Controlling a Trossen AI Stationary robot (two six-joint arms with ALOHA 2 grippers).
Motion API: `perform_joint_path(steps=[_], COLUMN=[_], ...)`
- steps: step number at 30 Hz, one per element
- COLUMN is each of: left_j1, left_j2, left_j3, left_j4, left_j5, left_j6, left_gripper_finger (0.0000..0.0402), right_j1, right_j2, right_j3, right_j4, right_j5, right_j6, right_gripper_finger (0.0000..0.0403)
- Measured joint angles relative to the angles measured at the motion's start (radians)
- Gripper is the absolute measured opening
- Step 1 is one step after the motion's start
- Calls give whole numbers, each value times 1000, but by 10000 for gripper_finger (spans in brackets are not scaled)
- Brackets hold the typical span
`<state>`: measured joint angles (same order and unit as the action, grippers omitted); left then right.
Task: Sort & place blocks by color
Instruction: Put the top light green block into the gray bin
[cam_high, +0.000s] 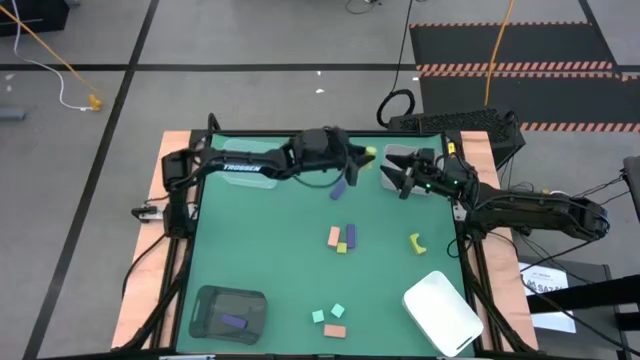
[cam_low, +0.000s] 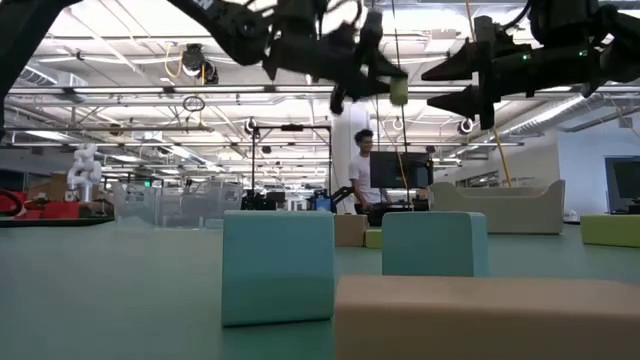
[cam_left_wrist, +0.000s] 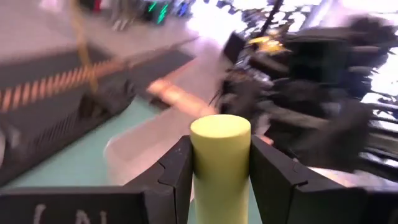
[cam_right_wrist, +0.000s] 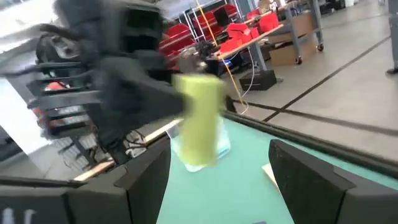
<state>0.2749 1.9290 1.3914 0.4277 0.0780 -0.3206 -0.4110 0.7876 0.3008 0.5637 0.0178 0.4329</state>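
Left gripper: raised above the far middle of the table, fingers clamped on both sides of a yellow-green cylinder.
Yellow-green cylinder: held off the table surface, close to the right gripper; in the right wrist view it shows between that arm's own fingers.
Right gripper: raised at the far right of the table, facing the left gripper, fingers spread wide with nothing between them touching.
Grey tray: at the far edge of the table, under and behind the right gripper.
Centre group: salmon-pink block, purple block and a small yellow-green block lie close together mid-table.
Loose purple bar: lies on the mat below the left gripper.
Curved yellow-green piece: lies alone to the right of the centre group.
Near group: two teal blocks and a salmon-pink bar near the front edge.
Dark tray: front left; holds one purple bar.
White tray: front right.
Background: a person stands beyond the table in the low view.
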Motion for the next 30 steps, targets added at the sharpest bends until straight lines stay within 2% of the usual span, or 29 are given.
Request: perform_joint_path(steps=[2, 8, 12, 18, 30], left_j1=[-19, -46, -60, -72, -78], left_j2=[-17, -17, -18, -18, -18], left_j3=[0, 1, 1, 1, 1], left_j4=[18, 6, -3, 6, 34], left_j5=[0, -31, -69, -72, -72], left_j6=[49, 63, 92, 80, 77], left_gripper_finger=[126, 126, 126, 126, 126], right_j1=[0, 0, 1, 1, 1], right_j2=[0, 0, 0, 21, 208], right_j3=[0, 0, 0, 0, 5], right_j4=[3, 24, 39, 61, 294], right_j5=[-40, -180, -197, -200, -199], right_j6=[48, 89, 95, 12, -92], right_gripper_finger=[265, 265, 265, 265, 265])
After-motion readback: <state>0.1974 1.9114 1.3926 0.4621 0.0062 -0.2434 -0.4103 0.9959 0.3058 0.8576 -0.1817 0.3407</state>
